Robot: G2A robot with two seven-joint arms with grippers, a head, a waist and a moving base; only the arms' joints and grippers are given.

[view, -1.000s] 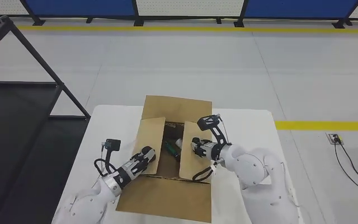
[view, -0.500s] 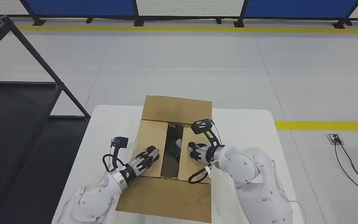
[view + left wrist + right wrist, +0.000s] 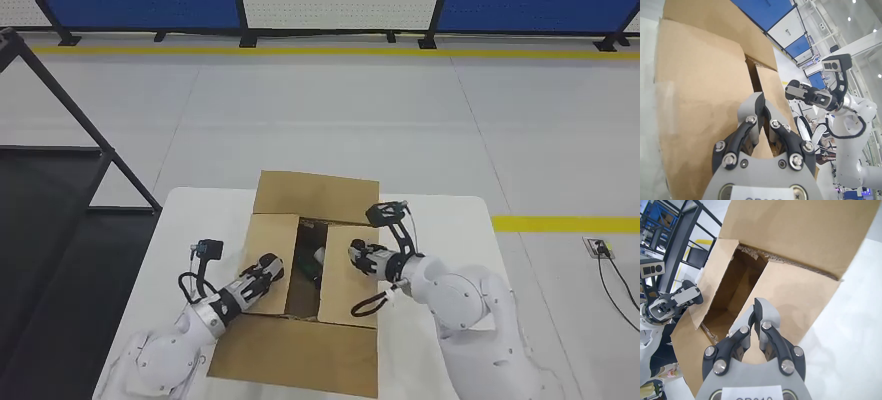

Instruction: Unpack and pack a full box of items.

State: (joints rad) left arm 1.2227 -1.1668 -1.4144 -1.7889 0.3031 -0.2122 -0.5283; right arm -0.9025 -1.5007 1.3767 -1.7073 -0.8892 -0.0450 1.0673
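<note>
Sits in the middle of the surface (image 3: 450, 215) as a box (image 3: 295, 358) with inner flaps nearly shut — left end effector (image 3: 268, 268) clenched, empty, over the left flap (image 3: 268, 235), right end effector (image 3: 357, 253) likewise over the right flap (image 3: 342, 300) — narrow gap (image 3: 305, 268) between, running away from the robot, nearer the left end effector.

White table (image 3: 200, 215); black frame (image 3: 50, 150) left; yellow floor line (image 3: 560, 224).

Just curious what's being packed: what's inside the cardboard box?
Through the gap between the half-folded flaps of the cardboard box, the top view shows a green item and a pale item beside it. The flaps cover everything else, so the rest can't be told.
</note>
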